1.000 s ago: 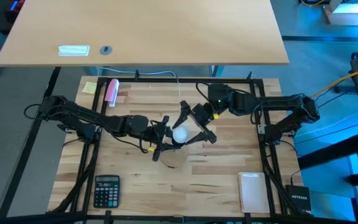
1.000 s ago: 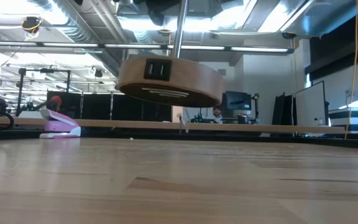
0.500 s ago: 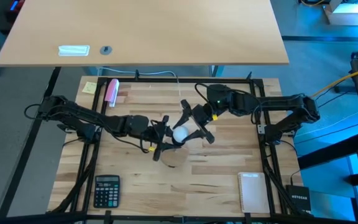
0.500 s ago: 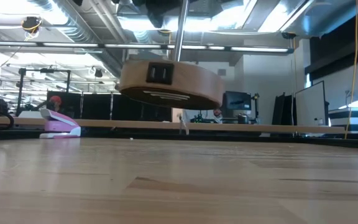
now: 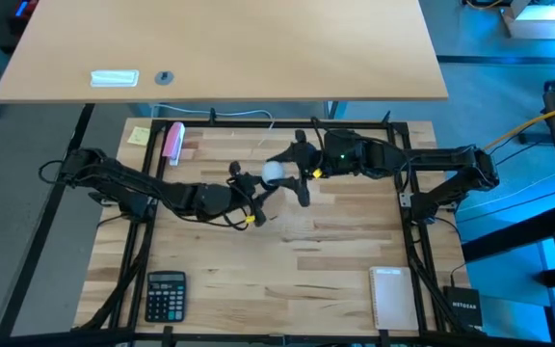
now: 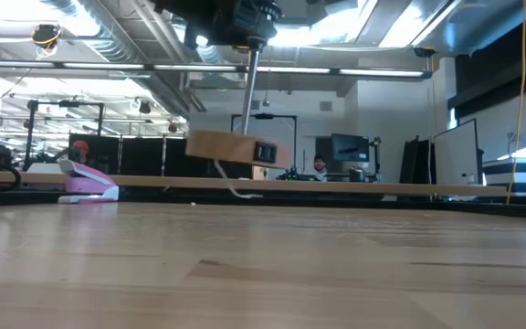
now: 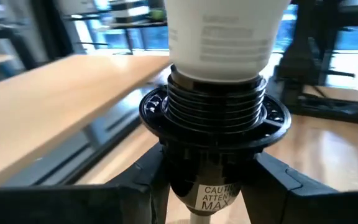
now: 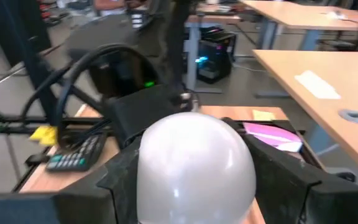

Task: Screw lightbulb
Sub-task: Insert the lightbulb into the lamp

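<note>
Above mid-table, toward the far edge: the lightbulb (image 5: 272, 172) sits with its threaded base in the black socket (image 7: 213, 134) (threads partly exposed). The left gripper (image 5: 246, 188) clamps the socket's neck; the right gripper (image 5: 287, 169) closes on the bulb's white globe. Wooden base (image 6: 231, 146) hangs clear of the table (image 5: 335, 251).
</note>
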### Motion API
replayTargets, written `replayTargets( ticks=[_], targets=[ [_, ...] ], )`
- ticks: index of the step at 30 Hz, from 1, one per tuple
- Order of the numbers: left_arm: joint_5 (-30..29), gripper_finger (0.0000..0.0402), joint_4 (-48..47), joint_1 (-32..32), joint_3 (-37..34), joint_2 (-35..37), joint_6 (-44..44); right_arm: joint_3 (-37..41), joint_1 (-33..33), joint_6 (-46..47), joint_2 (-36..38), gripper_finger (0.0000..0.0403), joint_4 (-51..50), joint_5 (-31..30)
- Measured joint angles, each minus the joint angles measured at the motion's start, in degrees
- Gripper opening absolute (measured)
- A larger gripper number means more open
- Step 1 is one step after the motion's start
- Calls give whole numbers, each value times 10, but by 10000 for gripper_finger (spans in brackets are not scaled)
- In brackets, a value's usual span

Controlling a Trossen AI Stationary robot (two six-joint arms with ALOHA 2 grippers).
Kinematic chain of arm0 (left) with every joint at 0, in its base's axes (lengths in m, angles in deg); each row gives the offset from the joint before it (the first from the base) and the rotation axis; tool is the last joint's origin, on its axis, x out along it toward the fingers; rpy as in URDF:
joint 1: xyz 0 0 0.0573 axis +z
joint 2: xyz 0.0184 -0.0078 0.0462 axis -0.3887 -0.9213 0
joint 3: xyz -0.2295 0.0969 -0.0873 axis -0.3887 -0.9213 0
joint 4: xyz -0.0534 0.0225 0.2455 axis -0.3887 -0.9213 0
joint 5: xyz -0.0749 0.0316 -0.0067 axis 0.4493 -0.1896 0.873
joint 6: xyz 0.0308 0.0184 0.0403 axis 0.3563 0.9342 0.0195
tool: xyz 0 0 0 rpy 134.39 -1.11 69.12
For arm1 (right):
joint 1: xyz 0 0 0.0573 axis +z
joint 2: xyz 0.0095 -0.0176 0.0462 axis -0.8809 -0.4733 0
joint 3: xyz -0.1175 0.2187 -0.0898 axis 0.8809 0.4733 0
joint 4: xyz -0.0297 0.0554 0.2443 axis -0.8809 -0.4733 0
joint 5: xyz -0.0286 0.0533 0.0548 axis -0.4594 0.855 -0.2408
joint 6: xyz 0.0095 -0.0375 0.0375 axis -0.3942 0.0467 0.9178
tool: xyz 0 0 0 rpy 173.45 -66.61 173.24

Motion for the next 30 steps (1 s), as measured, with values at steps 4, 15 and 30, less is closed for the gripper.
replayTargets(
  ticks=[4, 15, 30],
  targets=[
    [-56, 137, 13, -7, 0, -12, 1, 1, 0, 12, 0, 238, 4, -34],
    [-54, 137, 6, -6, 0, -17, 32, -9, -2, 2, 12, 289, -35, 5],
    [8, 137, 54, -1, -9, -29, -3, -33, -1, -44, 119, 350, -285, 7]
  ],
)
